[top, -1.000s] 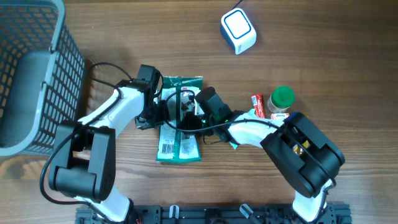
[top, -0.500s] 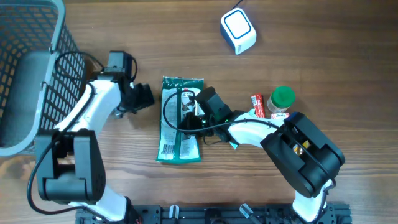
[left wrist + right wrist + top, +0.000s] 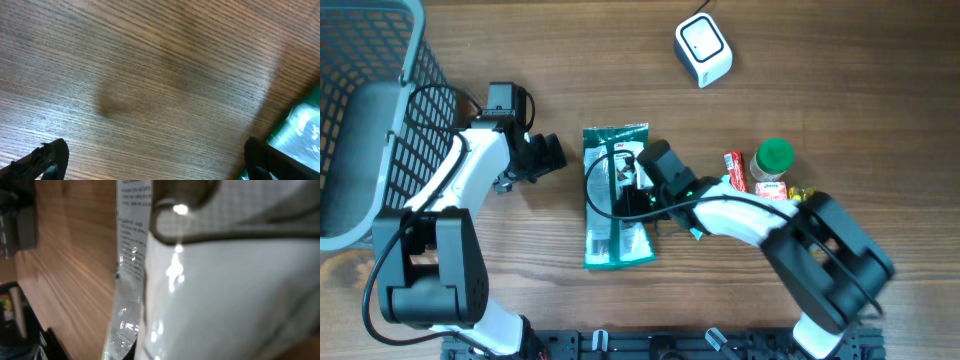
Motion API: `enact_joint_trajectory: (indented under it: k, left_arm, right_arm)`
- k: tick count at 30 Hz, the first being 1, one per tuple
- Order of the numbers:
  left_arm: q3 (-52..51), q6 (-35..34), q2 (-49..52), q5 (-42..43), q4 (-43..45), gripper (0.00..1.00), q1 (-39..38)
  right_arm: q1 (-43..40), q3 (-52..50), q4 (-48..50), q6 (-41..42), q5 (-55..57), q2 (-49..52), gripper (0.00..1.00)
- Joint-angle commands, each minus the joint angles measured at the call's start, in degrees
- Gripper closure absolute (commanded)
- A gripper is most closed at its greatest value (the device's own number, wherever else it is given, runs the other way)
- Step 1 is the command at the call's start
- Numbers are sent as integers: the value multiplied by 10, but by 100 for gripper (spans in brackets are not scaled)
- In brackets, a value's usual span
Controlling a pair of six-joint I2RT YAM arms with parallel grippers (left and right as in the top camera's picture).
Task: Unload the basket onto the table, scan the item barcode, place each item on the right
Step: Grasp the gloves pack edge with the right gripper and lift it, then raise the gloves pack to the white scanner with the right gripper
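Left gripper [image 3: 548,155] spread wide and empty over bare table [image 3: 840,80] near the left of the green packet [image 3: 617,238], right gripper [image 3: 640,183] clenched on the packet's right side mid-table, scanner [image 3: 703,48] well apart at top, basket [image 3: 380,120] far left.

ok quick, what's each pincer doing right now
left pincer: open, holding nothing
right pincer: closed on the green packet

Green-and-white packet [image 3: 620,245], brown wood-grain table [image 3: 840,90], grey mesh basket [image 3: 420,110], white scanner [image 3: 703,45].
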Motion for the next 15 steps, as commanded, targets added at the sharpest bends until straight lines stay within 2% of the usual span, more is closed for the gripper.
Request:
enact_joint_trajectory:
  k: [1, 6, 11, 13, 15]
  left_arm:
    - [7, 2, -9, -9, -1, 0, 3]
    - [7, 2, -9, -9, -1, 0, 3]
    - [7, 2, -9, -9, -1, 0, 3]
    - [7, 2, -9, -9, -1, 0, 3]
    - [7, 2, -9, -9, -1, 0, 3]
  right_arm:
    - [-15, 19, -63, -81, 31, -107, 96]
    - [-39, 119, -269, -163, 94, -216, 96]
    - [-51, 325, -487, -268, 175, -238, 96]
    - [-51, 388, -526, -311, 226, -237, 96]
    - [-51, 414, -522, -381, 287, -237, 96]
